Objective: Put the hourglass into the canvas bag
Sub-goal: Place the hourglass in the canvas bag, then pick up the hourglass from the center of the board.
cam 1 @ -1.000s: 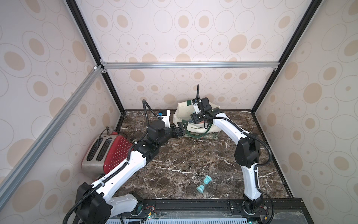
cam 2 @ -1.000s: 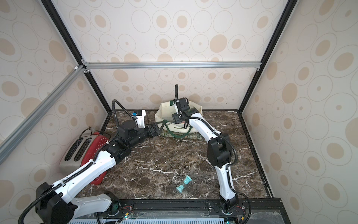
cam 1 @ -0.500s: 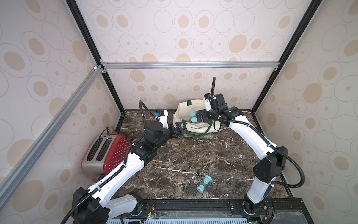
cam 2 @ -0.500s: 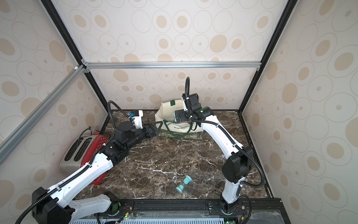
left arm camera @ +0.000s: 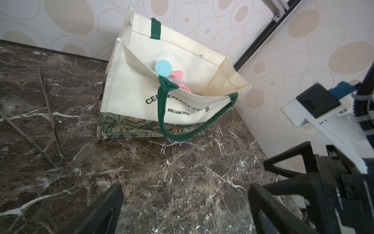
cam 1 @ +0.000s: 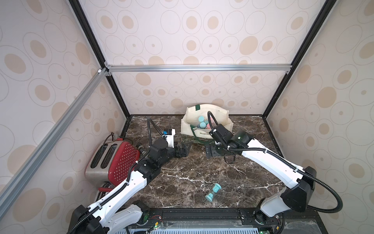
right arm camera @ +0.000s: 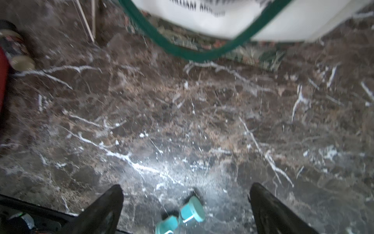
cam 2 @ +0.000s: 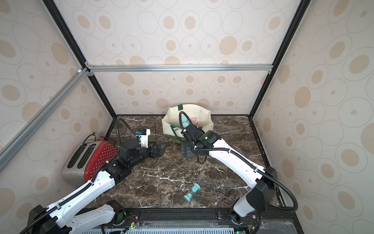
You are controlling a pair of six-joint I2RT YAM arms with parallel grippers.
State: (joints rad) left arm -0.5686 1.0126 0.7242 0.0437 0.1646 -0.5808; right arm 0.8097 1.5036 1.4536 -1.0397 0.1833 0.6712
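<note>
Teal hourglass (cam 1: 213, 194) lies on its side near the front of the surface (cam 1: 182, 182), ungrasped. Behind it, the left end effector (left arm camera: 185, 188) and right end effector (right arm camera: 186, 188) are both spread and empty. Farthest back stands the open canvas bag (cam 1: 187, 129) (blue and pink pieces inside), so pickup and drop remain.

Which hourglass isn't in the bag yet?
The teal hourglass lying on its side on the dark table; the blue hourglass and pink hourglass sit inside the canvas bag.
</note>
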